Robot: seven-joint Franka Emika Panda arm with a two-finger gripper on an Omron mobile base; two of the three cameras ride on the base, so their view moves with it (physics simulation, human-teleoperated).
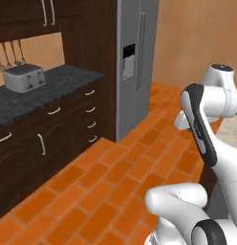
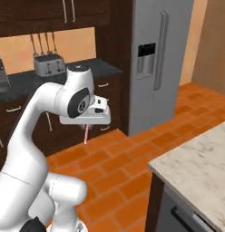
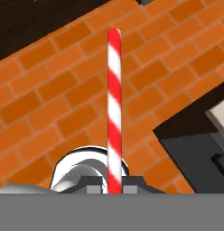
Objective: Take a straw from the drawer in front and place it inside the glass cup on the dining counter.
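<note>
A white robot arm carries a striped straw (image 3: 114, 108) across a brick-floored kitchen, with the dining worktop (image 2: 200, 167) rising at the lower right of the right base view, its pale marble corner well apart from the load. The glass cup is not among the things pictured here, so the drop-off spot must yet be found.

The biggest risk, judged from this pose, is a collision: the straw hangs straight down below the end effector (image 2: 86, 125), and a low sweep toward the marble edge could knock its free tip against the rim and lever it out of line. Next comes a slip, since the grip sits at one extreme end of a very thin stick and any swing in transit would twist it between the pads. Smallest, but decisive, is aim: a tilted straw could miss a narrow cup mouth or tip the tumbler.

The end effector is closed tight on the straw's top end; in the hand view the red-and-white stick runs directly out from between the fingertips, over the orange floor (image 3: 50, 103).
</note>
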